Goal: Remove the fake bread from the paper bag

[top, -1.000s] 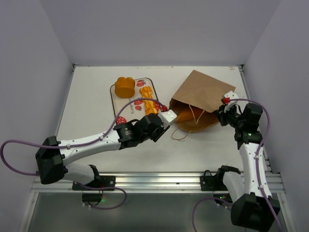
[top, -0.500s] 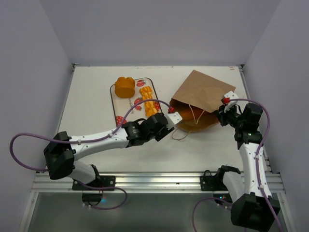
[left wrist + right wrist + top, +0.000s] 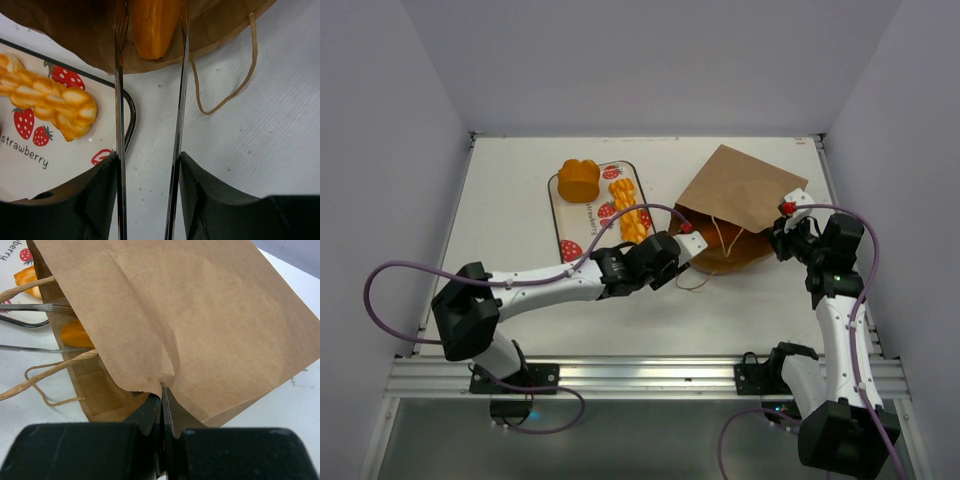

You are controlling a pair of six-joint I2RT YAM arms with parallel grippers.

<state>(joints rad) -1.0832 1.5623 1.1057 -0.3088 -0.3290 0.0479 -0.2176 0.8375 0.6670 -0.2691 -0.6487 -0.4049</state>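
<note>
The brown paper bag (image 3: 740, 195) lies on its side, mouth toward the left. My right gripper (image 3: 785, 225) is shut on its upper edge (image 3: 163, 395) and holds the mouth open. My left gripper (image 3: 678, 248) holds silver metal tongs (image 3: 118, 100), its fingers (image 3: 107, 185) pressing their arms. The tong tips reach into the bag's mouth on either side of an orange-golden bread (image 3: 152, 25), also seen in the right wrist view (image 3: 75, 334). I cannot tell whether the tips touch it. A braided loaf (image 3: 628, 212) and a round bun (image 3: 578, 180) lie on the strawberry tray (image 3: 565, 225).
The bag's twisted paper handles (image 3: 240, 75) trail on the white table in front of its mouth. The tray's black rim (image 3: 131, 107) lies just left of the tongs. Grey walls enclose the table at back and sides.
My left arm has moved right, shifting the tongs a little at the bag's mouth. The right gripper and the bag have not moved.
</note>
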